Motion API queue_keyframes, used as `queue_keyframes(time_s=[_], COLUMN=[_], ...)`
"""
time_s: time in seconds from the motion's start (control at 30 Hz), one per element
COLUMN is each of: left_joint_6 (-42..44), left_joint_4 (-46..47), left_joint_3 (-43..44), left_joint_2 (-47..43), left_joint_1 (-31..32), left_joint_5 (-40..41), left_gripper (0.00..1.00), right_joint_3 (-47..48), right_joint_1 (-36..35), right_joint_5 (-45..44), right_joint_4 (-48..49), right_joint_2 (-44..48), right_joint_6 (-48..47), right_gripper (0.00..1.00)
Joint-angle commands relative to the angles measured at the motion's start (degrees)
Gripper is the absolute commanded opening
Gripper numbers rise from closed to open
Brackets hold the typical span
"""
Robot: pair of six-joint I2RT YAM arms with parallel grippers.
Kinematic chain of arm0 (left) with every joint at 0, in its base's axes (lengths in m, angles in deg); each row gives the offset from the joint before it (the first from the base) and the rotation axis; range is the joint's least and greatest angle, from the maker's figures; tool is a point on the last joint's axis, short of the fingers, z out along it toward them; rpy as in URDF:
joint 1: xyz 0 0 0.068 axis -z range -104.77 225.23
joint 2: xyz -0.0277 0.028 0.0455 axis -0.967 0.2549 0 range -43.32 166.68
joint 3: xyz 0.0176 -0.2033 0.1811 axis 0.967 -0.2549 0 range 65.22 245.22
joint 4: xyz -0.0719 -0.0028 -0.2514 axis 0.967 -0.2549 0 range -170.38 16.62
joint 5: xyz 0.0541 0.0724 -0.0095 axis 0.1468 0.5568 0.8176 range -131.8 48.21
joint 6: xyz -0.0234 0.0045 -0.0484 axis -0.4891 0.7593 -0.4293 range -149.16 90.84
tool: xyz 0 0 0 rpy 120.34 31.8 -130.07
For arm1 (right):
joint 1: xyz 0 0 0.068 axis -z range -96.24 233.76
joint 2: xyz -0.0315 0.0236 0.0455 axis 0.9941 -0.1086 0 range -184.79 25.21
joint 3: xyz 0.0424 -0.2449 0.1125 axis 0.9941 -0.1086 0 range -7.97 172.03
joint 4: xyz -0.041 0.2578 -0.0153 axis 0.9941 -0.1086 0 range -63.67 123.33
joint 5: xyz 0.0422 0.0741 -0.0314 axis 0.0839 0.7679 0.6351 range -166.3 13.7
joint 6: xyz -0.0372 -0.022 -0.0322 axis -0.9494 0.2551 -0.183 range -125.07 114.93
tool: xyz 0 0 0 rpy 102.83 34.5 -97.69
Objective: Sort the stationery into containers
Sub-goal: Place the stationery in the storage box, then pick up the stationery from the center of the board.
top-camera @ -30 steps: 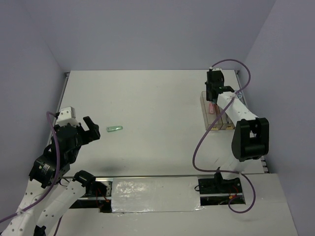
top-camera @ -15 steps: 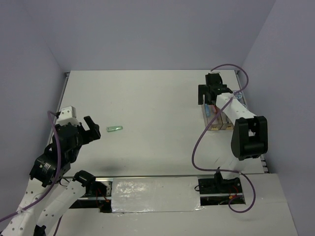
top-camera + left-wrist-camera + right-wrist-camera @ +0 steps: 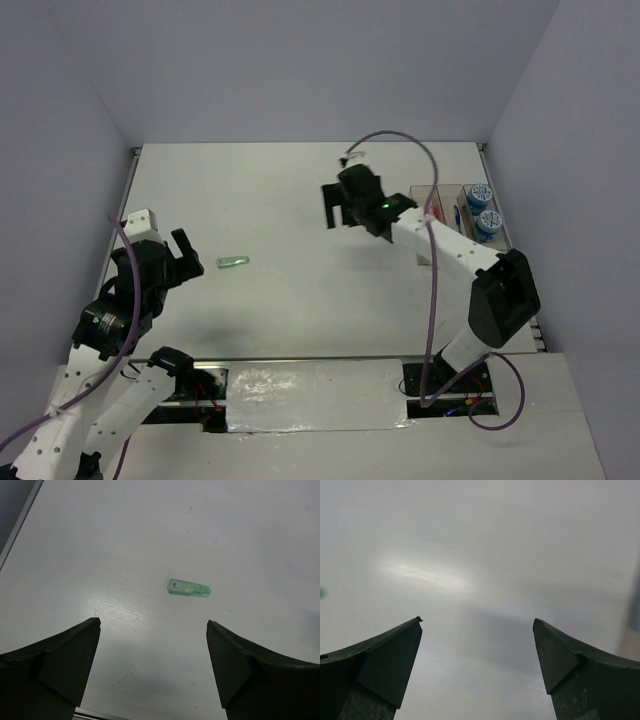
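Observation:
A small green oblong piece (image 3: 232, 262) (image 3: 188, 588) lies flat on the white table, left of centre. My left gripper (image 3: 190, 258) (image 3: 152, 622) hovers just left of it, open and empty, with the piece ahead of its fingertips. My right gripper (image 3: 338, 218) (image 3: 476, 621) hangs over bare table near the middle, open and empty. The containers (image 3: 447, 195), clear bins in a row, stand at the right edge behind the right arm. Two blue-and-white rolls (image 3: 483, 208) sit in the rightmost bin. Something pink (image 3: 431, 212) and something blue (image 3: 458, 215) show in the other two bins.
The right arm's white links (image 3: 450, 250) and purple cable (image 3: 432, 300) cross in front of the bins. Grey walls close the table at the back and both sides. A silver-taped strip (image 3: 310, 395) runs along the near edge between the arm bases.
The right gripper opened at the bins and swung left to the table's middle, uncovering the bins and rolls. The left arm shifted only slightly. The green piece stayed put.

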Motion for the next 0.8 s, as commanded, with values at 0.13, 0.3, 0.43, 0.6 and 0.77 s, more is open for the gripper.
queue_keyframes(time_s=[0.13,0.3,0.43,0.6,0.77], left_joint_6=[1.14,-3.48,-16.58,-38.38,-50.52], left_joint_4=[1.62,-0.74,-2.95,-4.88,-7.17], left_joint_3=[1.62,5.38,7.68,9.96,14.00], left_joint_2=[3.98,16.16,27.52,41.13,51.61], left_joint_1=[-3.86,-4.04,-4.04,-4.13,-4.39], left_joint_5=[-0.21,0.48,0.13,3.83,5.85], left_gripper=[0.99,0.99,0.99,0.99,0.98], right_joint_3=[19.48,16.38,9.76,0.98,-10.53], right_joint_1=[-19.64,-23.17,-23.44,-24.05,-24.05], right_joint_5=[-10.23,-14.73,-17.02,-20.27,-20.63], right_joint_4=[-2.98,-0.03,1.49,-1.15,0.34], right_joint_2=[-18.26,-16.64,-10.14,-0.39,9.21], right_joint_6=[17.35,24.81,25.80,25.62,25.10], right_gripper=[1.00,1.00,1.00,1.00,1.00])
